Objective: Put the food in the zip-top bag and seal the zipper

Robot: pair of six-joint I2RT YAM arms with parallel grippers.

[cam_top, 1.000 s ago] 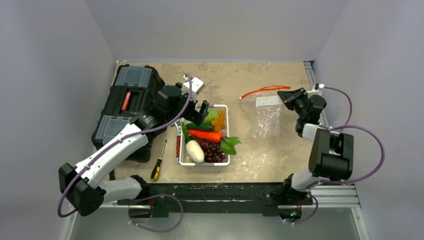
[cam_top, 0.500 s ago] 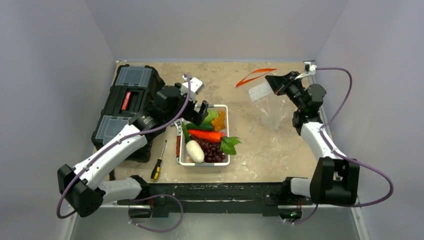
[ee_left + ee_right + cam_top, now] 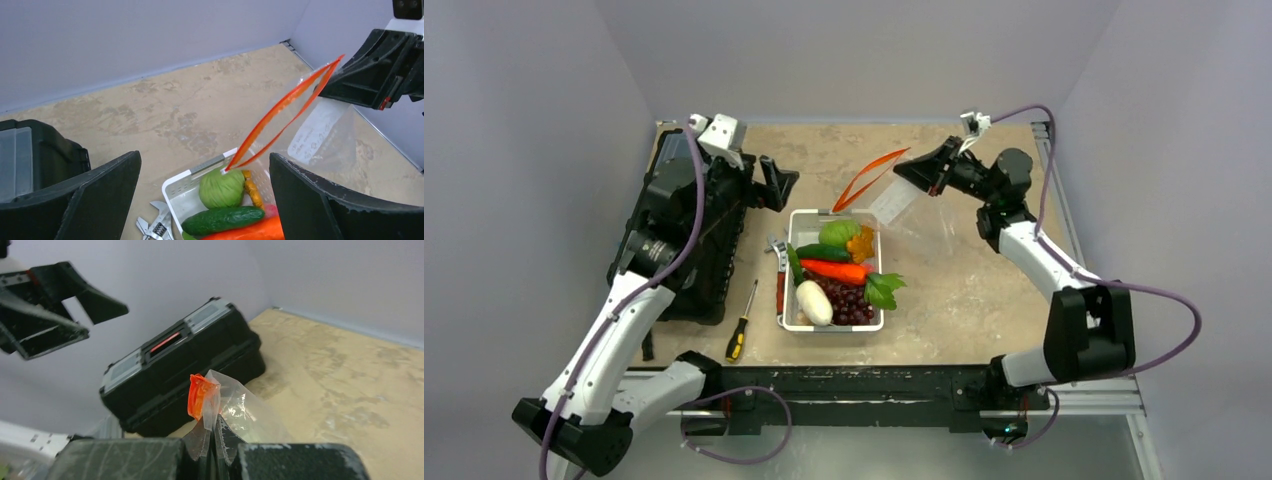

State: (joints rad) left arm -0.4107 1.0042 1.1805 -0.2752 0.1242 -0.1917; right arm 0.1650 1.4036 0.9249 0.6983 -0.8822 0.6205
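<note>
I've swung the bag (image 3: 902,203), pinched in my right gripper (image 3: 910,174), from 2 o'clock to the 12 o'clock rim of the tray (image 3: 809,212) for loading; my left gripper (image 3: 769,180) has lifted clear, spread.

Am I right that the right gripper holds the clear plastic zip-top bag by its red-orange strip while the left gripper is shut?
Not quite: the left gripper is open, jaws wide apart in the left wrist view; the rest is right.
</note>
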